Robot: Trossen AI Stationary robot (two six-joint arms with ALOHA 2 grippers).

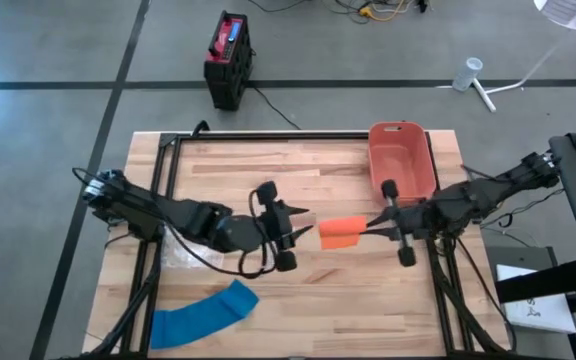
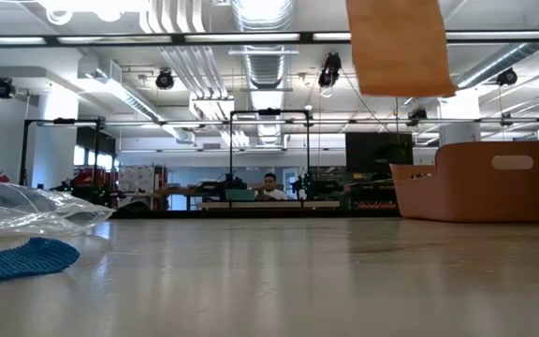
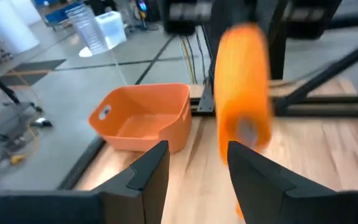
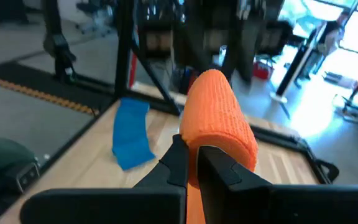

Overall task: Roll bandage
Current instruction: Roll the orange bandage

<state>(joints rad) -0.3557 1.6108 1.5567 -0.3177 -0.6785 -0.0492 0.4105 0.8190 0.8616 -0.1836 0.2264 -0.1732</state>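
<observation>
Above the wooden table (image 1: pixel 308 290), orange bandage (image 1: pixel 340 232) in right tool (image 1: pixel 373 226)

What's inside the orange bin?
Nothing that shows. From above, the bin looks empty, and the left wrist view shows bare floor inside it too. Its near wall hides a strip of that floor in the wrist view, and the low view shows only its outside.

Even, bright overhead lighting, ceiling strip lights (image 2: pixel 138 38) glaring in the low view, soft sheen on the counter (image 2: pixel 279 271), strong motion blur on the orange bandage (image 3: pixel 243 93) in the left wrist view, window glare (image 4: pixel 353 28) washing out the right wrist background
</observation>
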